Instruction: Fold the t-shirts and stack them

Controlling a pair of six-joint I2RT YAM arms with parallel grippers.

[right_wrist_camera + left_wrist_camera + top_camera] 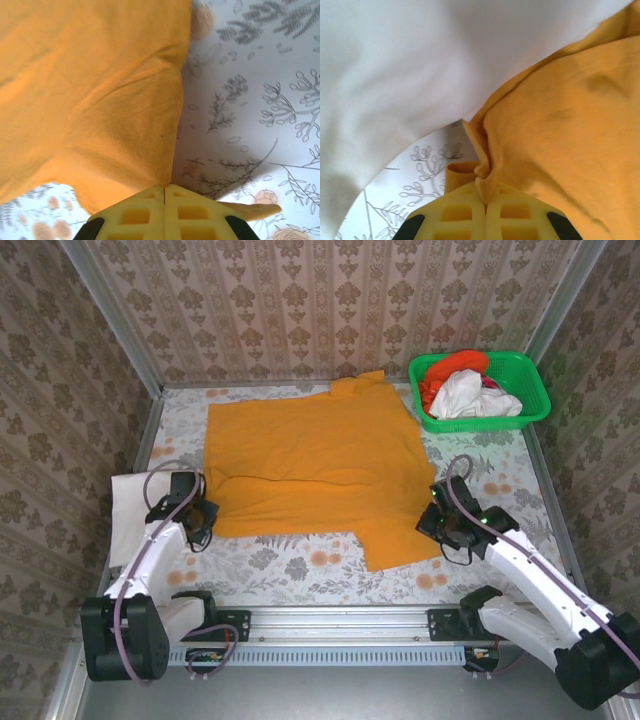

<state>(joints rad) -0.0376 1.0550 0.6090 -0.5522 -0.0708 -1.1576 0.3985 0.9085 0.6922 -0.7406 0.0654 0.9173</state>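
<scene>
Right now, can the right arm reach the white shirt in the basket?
Probably not yet: the right gripper is shut on the orange shirt. The way to the white shirt in the green basket looks free once it lets go.

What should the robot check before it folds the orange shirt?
1. The left gripper is shut on the orange shirt: ok.
2. The right gripper is shut on the shirt's other edge: ok.
3. Shirt flat where pinched: not ok, bunched at the left gripper.
4. The green basket is off the shirt: ok.
5. The white cloth is clear of the shirt: cannot tell.
</scene>
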